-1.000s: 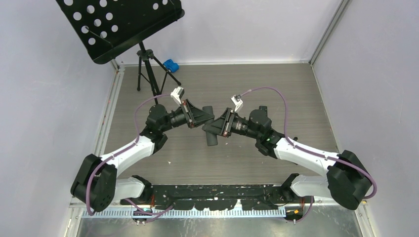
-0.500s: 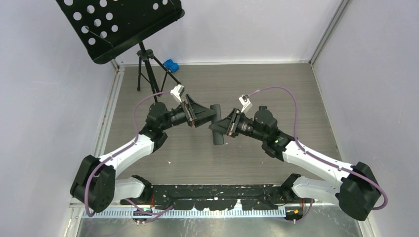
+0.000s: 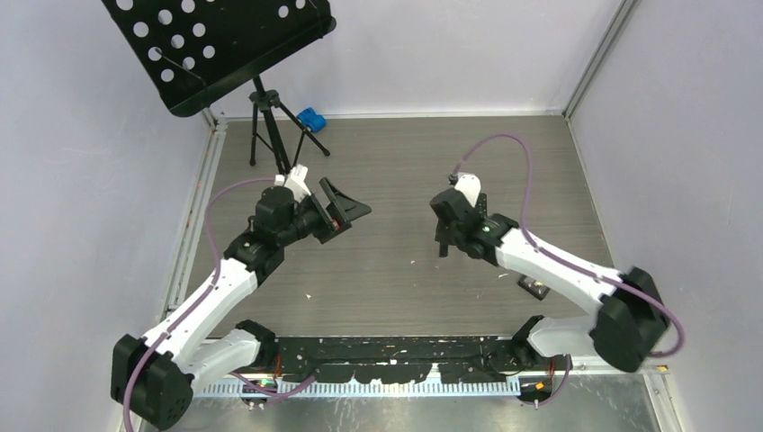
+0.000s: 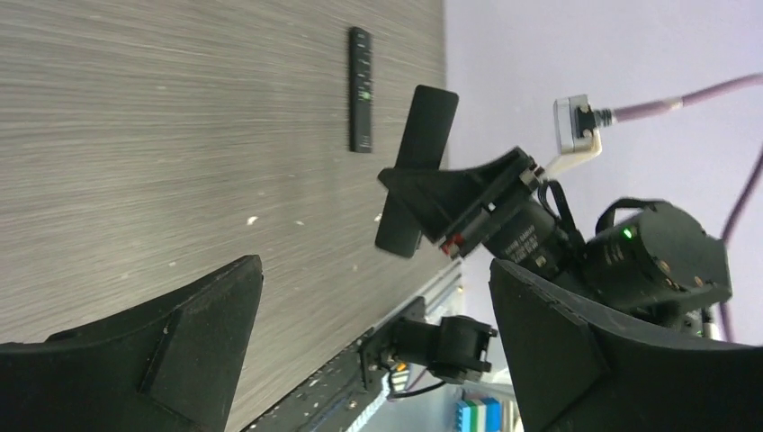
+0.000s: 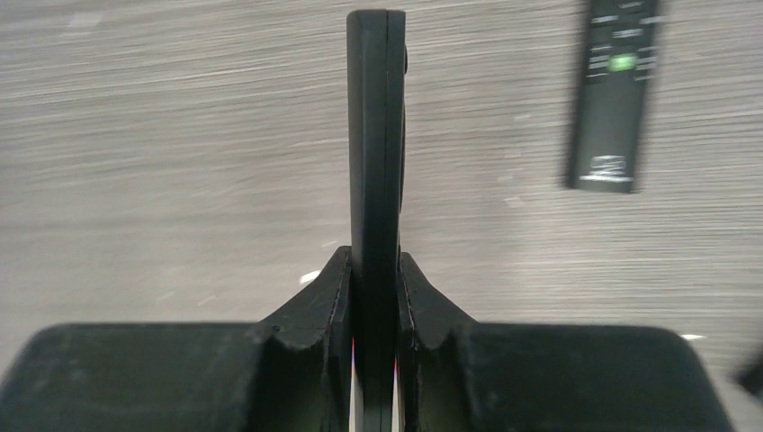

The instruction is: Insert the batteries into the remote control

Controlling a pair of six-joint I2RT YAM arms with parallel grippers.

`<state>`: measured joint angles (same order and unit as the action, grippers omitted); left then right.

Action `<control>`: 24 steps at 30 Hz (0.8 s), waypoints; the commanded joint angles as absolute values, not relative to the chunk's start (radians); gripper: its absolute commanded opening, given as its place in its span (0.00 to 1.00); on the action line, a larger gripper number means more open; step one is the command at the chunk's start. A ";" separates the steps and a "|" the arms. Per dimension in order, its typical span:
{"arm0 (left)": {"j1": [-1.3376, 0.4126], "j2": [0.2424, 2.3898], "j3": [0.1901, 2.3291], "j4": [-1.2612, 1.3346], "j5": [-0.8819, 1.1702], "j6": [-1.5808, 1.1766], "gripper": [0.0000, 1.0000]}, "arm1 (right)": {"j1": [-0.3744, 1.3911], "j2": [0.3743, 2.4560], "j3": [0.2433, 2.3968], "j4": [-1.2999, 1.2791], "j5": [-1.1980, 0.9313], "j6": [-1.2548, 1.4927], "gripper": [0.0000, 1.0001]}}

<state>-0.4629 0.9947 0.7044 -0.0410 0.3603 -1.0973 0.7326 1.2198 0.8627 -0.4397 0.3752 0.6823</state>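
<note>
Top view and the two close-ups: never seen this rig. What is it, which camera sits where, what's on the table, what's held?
It is two robot arms bolted at the near edge of a table. The wide picture comes from a fixed camera above and behind them, so the left arm is on the left and the right arm on the right. Each close-up comes from a camera on a wrist, with its own claw in view. The left claw is wide open and empty. The right claw is shut on a black remote, seen edge-on in its own view. A second remote lies flat on the table. At the back are a music stand and a small blue object.
</note>
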 commanded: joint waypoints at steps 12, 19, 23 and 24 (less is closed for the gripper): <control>-0.458 0.872 0.902 -0.520 0.146 -0.841 1.00 | 0.658 1.854 1.225 -0.585 0.854 0.377 0.00; -0.457 0.840 0.928 -0.604 0.113 -0.796 1.00 | 0.657 2.028 1.327 -0.632 0.862 0.354 0.23; -0.457 0.841 0.953 -0.649 0.083 -0.760 1.00 | 0.657 2.021 1.336 -0.648 0.825 0.354 0.45; -0.457 0.846 0.968 -0.668 0.074 -0.737 1.00 | 0.657 2.009 1.332 -0.648 0.809 0.353 0.49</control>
<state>-0.4622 0.8547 0.8925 -0.6041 0.1249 -0.8165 0.6563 2.0251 1.3075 -0.6384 0.8448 0.3473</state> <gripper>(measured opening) 0.994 0.427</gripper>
